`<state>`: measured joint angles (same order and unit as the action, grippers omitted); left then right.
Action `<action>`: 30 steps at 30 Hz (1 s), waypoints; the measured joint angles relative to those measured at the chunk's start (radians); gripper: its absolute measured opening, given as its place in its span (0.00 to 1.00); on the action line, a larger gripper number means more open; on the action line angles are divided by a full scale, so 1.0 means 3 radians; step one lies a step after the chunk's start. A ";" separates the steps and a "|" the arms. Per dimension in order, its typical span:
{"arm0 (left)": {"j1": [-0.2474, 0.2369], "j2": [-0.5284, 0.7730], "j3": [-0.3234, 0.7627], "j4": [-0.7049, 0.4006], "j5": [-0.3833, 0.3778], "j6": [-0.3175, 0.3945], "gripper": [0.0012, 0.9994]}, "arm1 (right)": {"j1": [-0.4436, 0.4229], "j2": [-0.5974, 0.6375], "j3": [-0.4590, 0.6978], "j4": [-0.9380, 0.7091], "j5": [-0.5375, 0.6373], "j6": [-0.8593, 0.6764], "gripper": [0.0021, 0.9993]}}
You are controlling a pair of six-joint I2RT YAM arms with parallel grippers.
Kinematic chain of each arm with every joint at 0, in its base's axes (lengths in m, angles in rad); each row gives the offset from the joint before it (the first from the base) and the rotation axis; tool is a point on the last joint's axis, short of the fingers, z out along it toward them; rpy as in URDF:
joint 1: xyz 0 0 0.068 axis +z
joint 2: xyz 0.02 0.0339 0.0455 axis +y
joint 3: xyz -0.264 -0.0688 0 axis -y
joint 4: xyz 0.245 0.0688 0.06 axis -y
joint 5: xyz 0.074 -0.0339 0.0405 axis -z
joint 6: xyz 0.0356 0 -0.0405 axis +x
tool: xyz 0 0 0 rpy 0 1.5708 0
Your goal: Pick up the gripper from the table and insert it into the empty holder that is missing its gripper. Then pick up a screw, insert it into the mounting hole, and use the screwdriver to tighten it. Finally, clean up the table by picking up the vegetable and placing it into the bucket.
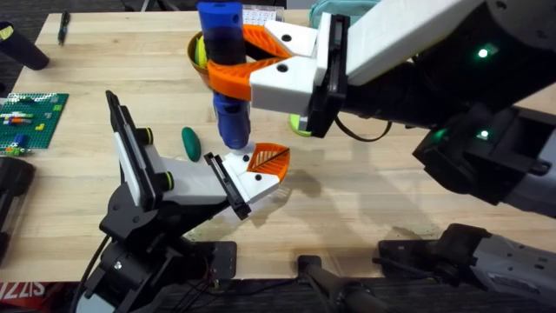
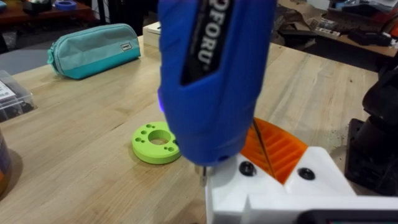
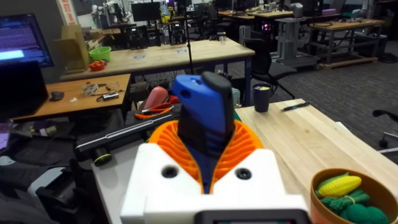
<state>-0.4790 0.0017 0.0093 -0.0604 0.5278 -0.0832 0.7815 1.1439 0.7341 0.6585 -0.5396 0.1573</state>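
Nearest the bases in the overhead view, the holder rises from the lower left, its black clamp carrying the gripper — white base seated in the clamp, orange ribbed tip pointing right; lime-green knobs show on the holder's links. Just above it the screwdriver stands upright, its tip coming down at the gripper's white base; the left wrist view shows the bit at the edge of that base beside two black screw heads, with a lime-green disc on the tabletop behind. The right pincer is closed around the blue handle, its orange fingers wrapped either side; the right wrist view shows the handle gripped between them. The left pincer is closed. A dark green vegetable lies on the tabletop just left of the screwdriver; farther off, the bucket sits behind the handle — already holding toy vegetables.
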 joint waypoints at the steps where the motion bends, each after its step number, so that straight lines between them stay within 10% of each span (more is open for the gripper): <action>1: -0.0001 0.0000 0.0000 0.0001 0.0000 -0.0006 0.01 | 0.0000 0.0000 0.0000 -0.0022 0.0001 -0.0001 0.05; 30: 0.0000 0.0000 0.0000 0.0004 -0.0003 -0.0015 0.01 | -0.0083 -0.0283 -0.0034 0.0580 -0.0089 -0.0065 0.05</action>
<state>-0.4789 0.0017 0.0093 -0.0593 0.5270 -0.0875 0.7567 1.0590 0.7238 0.8324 -0.5663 0.1377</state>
